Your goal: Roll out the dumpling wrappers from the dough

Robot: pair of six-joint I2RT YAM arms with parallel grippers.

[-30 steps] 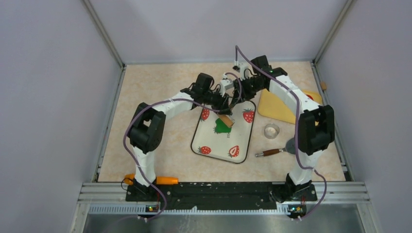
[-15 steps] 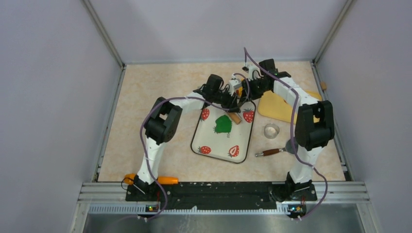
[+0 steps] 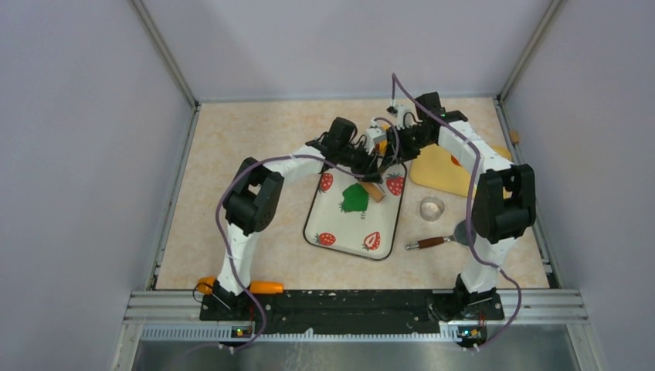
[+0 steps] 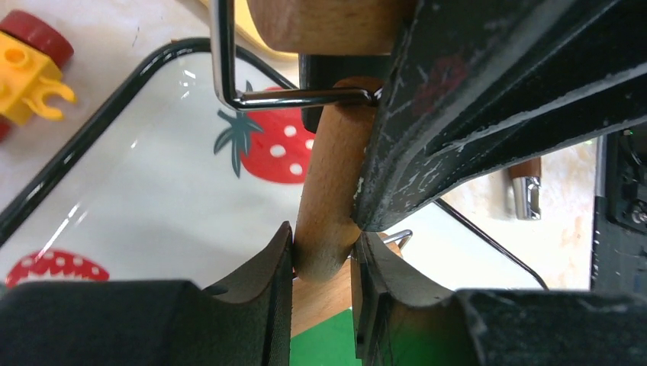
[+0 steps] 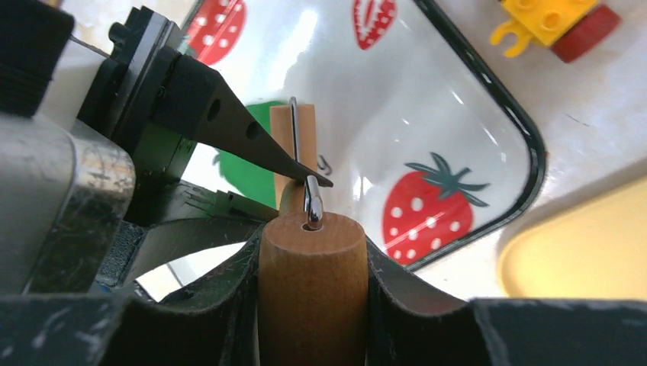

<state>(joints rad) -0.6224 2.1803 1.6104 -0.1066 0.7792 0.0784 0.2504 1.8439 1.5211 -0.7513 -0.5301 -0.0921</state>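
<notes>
Left tool (image 4: pixel 322 258) and right tool (image 5: pixel 311 259) both pinching the wooden roller (image 3: pixel 374 190) over the tray (image 3: pixel 346 228).
Dough (image 3: pixel 354 199), a flat dark green sheet, lies at the tray's middle; the roller sits just beyond it toward the tray's far right corner, long axis slanting across that corner. Rolling probably calls for a draw back toward the tray's middle, the left tool's side.

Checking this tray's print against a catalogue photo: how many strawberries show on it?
4, one per corner of the tray: far-left strawberry, far-right, near-left, near-right. The dough may hide another.
</notes>
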